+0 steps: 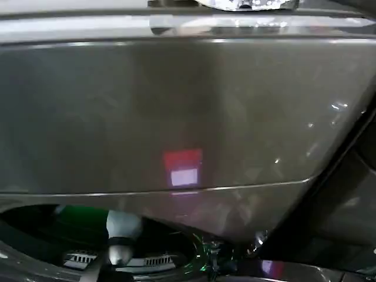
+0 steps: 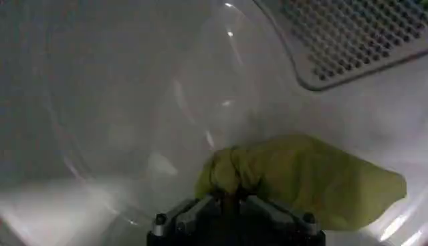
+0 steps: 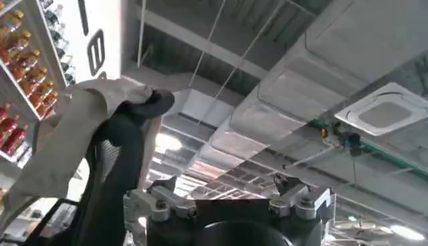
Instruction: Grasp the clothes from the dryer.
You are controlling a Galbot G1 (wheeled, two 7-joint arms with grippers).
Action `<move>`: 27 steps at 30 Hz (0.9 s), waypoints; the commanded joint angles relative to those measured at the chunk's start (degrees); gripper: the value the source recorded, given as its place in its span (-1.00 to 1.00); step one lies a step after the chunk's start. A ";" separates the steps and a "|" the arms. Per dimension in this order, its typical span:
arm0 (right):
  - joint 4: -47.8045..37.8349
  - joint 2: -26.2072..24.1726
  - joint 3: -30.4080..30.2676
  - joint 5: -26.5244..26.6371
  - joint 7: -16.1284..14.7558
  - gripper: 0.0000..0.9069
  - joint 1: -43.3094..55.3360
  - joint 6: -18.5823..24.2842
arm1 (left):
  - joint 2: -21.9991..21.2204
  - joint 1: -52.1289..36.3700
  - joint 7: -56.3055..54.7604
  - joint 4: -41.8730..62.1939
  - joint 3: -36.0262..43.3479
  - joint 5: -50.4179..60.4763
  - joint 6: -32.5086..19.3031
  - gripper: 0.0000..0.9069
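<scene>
The dryer (image 1: 176, 106) shows its dark bronze-grey front with a red-pink light (image 1: 183, 167); its drum opening (image 1: 35, 226) lies at the bottom left of the head view. My left arm (image 1: 120, 235) reaches down into that opening. Inside the pale drum, the clothes (image 2: 307, 177), a lime-green soft bundle, lie on the drum wall. My left gripper (image 2: 229, 198) is shut on the bunched end of the clothes. My right gripper (image 3: 226, 187) points up at the ceiling, open, with nothing between its fingers.
A perforated metal grille (image 2: 354, 33) sits in the drum wall beyond the clothes. Dark grey surfaces stand to the right of the dryer. The right wrist view holds a shelf of bottles (image 3: 17, 67) and a ceiling vent (image 3: 384, 113).
</scene>
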 commanded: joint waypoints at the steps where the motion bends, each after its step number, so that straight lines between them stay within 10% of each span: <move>1: -0.03 0.08 0.22 -0.17 0.32 1.00 -0.11 1.34 | -1.03 1.77 -3.06 -2.99 0.39 -3.58 0.32 -1.00; 27: -0.11 0.38 0.31 -2.30 0.97 1.00 0.13 -0.12 | -0.81 1.26 -1.94 -4.38 0.70 -3.75 0.45 -1.00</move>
